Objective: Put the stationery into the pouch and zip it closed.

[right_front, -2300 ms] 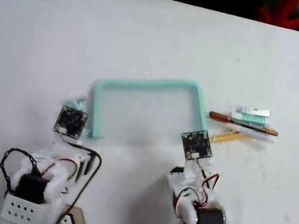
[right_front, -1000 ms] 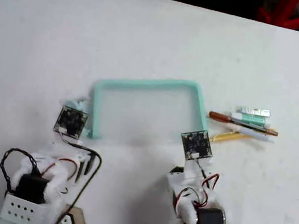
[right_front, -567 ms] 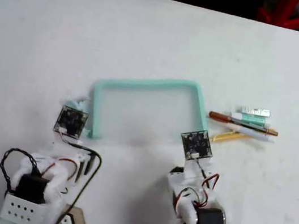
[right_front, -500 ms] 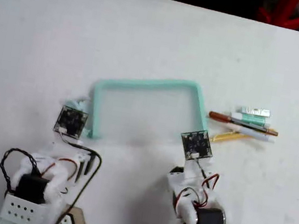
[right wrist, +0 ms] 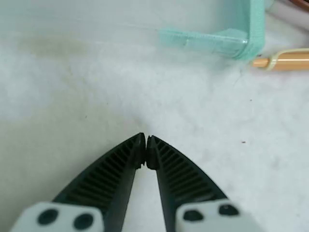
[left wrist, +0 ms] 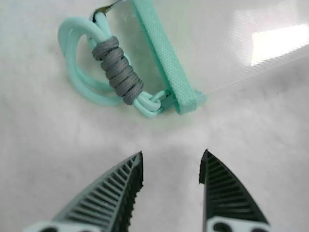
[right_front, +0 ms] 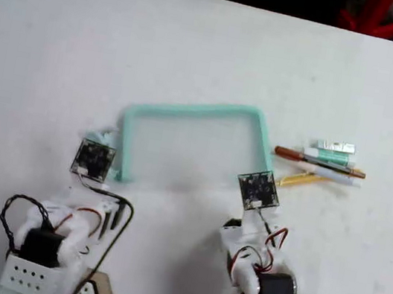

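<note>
Change: nothing has shifted over the last couple of seconds; both arms, the pouch and the stationery lie exactly as before.
Meaning for the task: judged from this, the work has not started. Every item is outside the pouch, and both filling and zipping remain to be done.
Pouch: flat on the white worktop, clear-walled with a teal border, lying between the two arms' reach. Whether its mouth is already open is hard to make out from the high view.
Zip cord: a teal loop bound with grey wrapping, at the pouch corner nearest the left arm and lying loose on the worktop.
Stationery: a small cluster just beside the pouch's far-right side. It holds a brown pen, a yellow pen and a teal-and-white piece, possibly an eraser or correction tape.
Left gripper: jaws apart and holding nothing, above the worktop near the zip cord and not touching it.
Right gripper: jaws together with nothing between them, over bare worktop near the pouch's near-right corner, with the yellow pen just beyond.
Next call: likely the right gripper must spread its jaws and go for a pen.
</note>
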